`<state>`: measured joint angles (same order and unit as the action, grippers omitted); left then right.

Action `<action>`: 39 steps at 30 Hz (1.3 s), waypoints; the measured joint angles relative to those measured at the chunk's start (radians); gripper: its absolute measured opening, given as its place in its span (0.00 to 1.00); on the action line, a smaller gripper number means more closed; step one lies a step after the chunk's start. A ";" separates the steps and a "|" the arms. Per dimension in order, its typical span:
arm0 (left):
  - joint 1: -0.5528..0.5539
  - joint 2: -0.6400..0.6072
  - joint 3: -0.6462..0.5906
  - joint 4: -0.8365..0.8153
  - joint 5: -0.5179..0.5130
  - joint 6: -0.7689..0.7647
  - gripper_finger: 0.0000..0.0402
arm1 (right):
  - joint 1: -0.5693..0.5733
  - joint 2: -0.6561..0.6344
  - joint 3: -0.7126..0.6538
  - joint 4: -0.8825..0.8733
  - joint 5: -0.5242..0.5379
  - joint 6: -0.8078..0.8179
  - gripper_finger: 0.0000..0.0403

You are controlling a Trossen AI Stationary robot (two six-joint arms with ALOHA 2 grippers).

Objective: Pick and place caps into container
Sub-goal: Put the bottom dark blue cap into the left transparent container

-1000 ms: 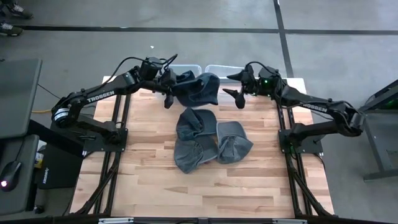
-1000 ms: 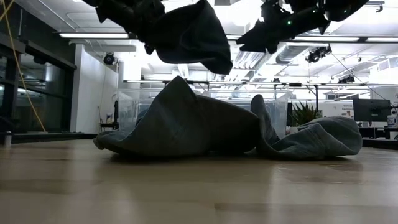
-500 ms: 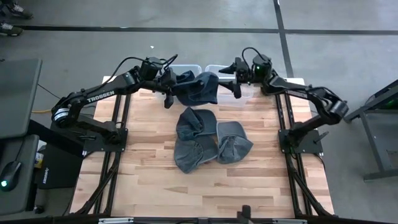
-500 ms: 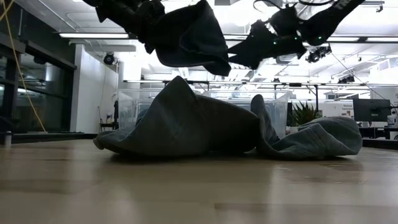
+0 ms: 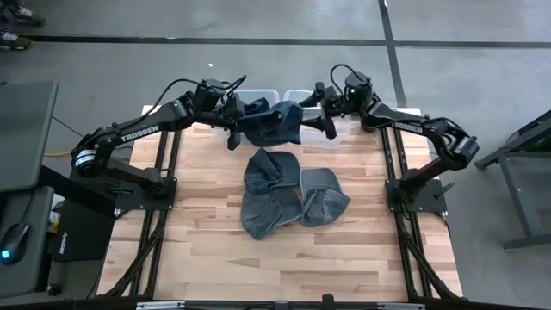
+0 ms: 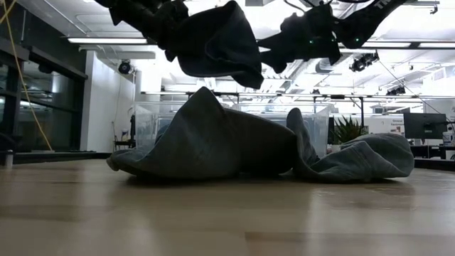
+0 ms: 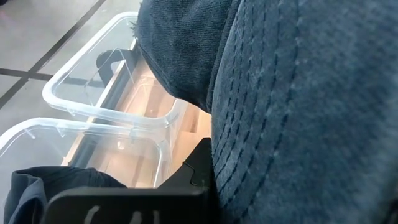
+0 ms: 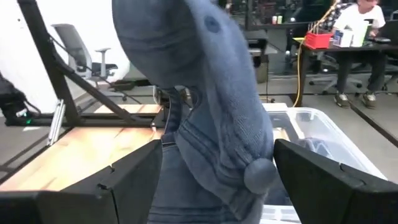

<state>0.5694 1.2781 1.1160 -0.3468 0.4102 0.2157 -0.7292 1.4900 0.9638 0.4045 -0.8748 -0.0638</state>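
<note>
A dark slate-blue cap (image 5: 274,123) hangs in the air over the table's far edge, in front of two clear bins (image 5: 258,95) (image 5: 310,97). My left gripper (image 5: 232,120) is shut on the cap's left end. My right gripper (image 5: 322,119) is open at the cap's right end, and in the right wrist view its two fingers (image 8: 130,180) stand wide on either side of the cap (image 8: 211,118). Several more caps, slate-blue (image 5: 269,172) and grey (image 5: 323,196), lie heaped on the table's middle. One bin (image 7: 56,149) holds a dark cap (image 7: 31,186). My left gripper holds the cap by its left end (image 5: 245,120), coming roughly level from the table's left. The cloth (image 7: 298,106) fills the right half of the left wrist view and hides the place of contact. The cap (image 6: 220,46) is lifted clear and sags slack below the fingers. My right gripper: whether its fingers touch the cap cannot be told.
The two clear bins stand side by side at the far edge, right behind the held cap. The heap of caps (image 6: 213,142) takes the table's centre. Bare wood (image 5: 284,267) lies along the near half. Chairs and a seated person (image 8: 360,31) show beyond the table.
My right arm has swung toward the table's left, toward the held cap, and its open fingers now stand around the cap's right end. The held cap and the heap on the table have kept still.
</note>
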 joint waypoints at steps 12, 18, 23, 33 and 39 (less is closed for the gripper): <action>0.000 0.000 0.000 0.001 0.000 0.004 0.02 | 0.052 0.149 0.020 0.199 0.055 0.020 0.75; 0.000 0.000 0.000 0.000 -0.002 0.005 0.02 | 0.090 0.246 0.144 0.172 0.001 0.037 0.75; 0.000 0.000 0.000 0.000 -0.020 0.014 0.02 | 0.109 0.306 0.241 0.112 -0.040 0.026 0.75; 0.000 0.000 0.000 -0.027 -0.059 0.026 0.02 | 0.108 0.349 0.333 -0.035 -0.052 -0.049 0.68; 0.000 0.000 0.000 -0.039 -0.108 0.026 0.02 | 0.094 0.349 0.333 -0.035 -0.047 -0.051 0.49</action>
<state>0.5694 1.2785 1.1160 -0.3859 0.3026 0.2413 -0.6349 1.8389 1.2965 0.3698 -0.9222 -0.1146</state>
